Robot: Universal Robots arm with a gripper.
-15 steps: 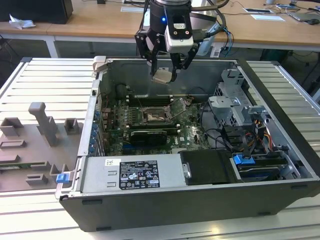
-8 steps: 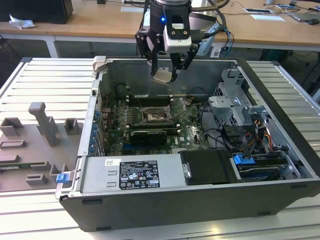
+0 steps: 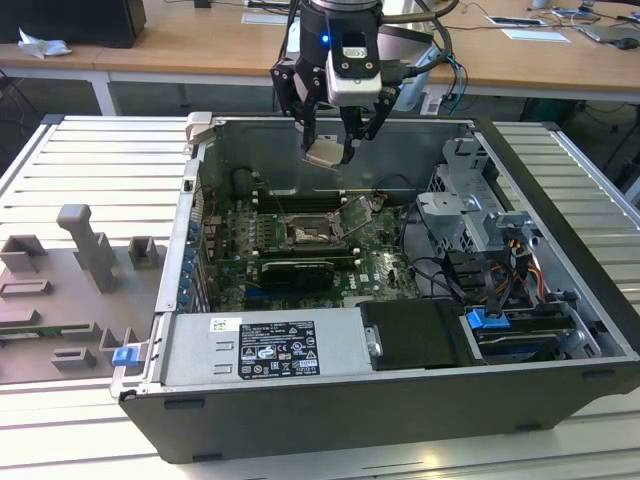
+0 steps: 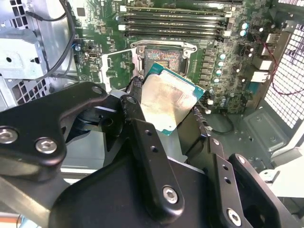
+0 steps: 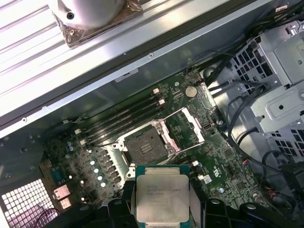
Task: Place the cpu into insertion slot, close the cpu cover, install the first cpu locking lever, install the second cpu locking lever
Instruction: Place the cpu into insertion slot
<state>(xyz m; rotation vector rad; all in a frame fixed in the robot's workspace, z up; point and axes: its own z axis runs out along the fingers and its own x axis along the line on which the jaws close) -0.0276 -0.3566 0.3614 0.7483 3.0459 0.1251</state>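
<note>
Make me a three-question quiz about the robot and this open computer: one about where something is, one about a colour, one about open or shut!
1. Where is the cpu? A) in the insertion slot B) held in the gripper, up in the air C) lying on the circuit board
2. What colour is the circuit board? A) green B) red C) white
3. How is the cpu cover? A) shut over the slot B) swung open C) missing
Answers: 1 B, the gripper pinches it above the empty slot; 2 A, green shows all around the slot; 3 B, its frame sits swung away beside the uncovered slot.
</note>
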